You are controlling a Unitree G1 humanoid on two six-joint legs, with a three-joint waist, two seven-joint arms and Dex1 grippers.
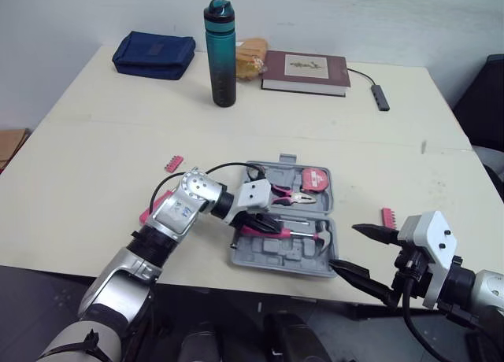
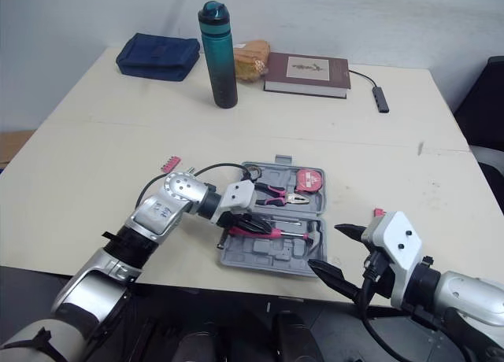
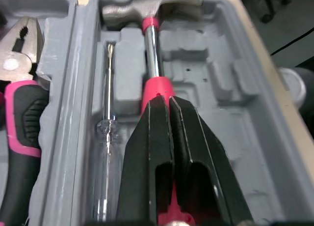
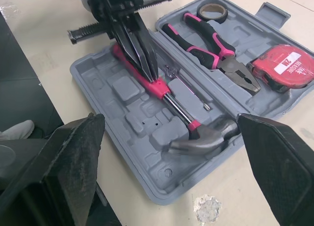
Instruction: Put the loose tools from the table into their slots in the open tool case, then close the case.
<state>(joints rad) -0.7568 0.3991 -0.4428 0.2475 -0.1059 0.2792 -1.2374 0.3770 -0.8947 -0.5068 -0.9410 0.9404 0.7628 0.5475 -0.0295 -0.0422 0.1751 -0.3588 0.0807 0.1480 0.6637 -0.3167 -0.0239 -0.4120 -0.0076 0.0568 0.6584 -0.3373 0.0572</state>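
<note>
The grey tool case (image 1: 272,260) lies open on the table (image 1: 94,142), close to the near edge and a little right of centre. Its far half holds pink-handled pliers (image 4: 211,49), a red tape measure (image 4: 282,66) at the right end and a small roll of tape (image 4: 212,11). Its near half holds the hammer (image 4: 189,119), lying lengthwise with the steel head at the right end and the pink grip toward the left. A slim clear-handled screwdriver (image 3: 105,137) lies just beside the hammer on its far side.

The left end effector (image 3: 164,105) reaches into the near half from the left. Its two black fingers are pressed together, with only a thin slit between them, and their tips rest on top of the hammer's pink grip where it meets the metal shaft.

The right end effector (image 1: 345,246) hangs at the near right corner of the case, by the table's edge. Its fingers are spread wide, with nothing between them.

Two small pink ridged strips lie loose on the table: the left strip (image 1: 173,164) is beyond the left arm, and the right strip (image 1: 387,217) is to the right of the case.

Along the far side of the table stand a teal bottle (image 1: 221,55), a blue pouch (image 1: 153,55) to its left and a dark red book (image 1: 305,71) to its right.
</note>
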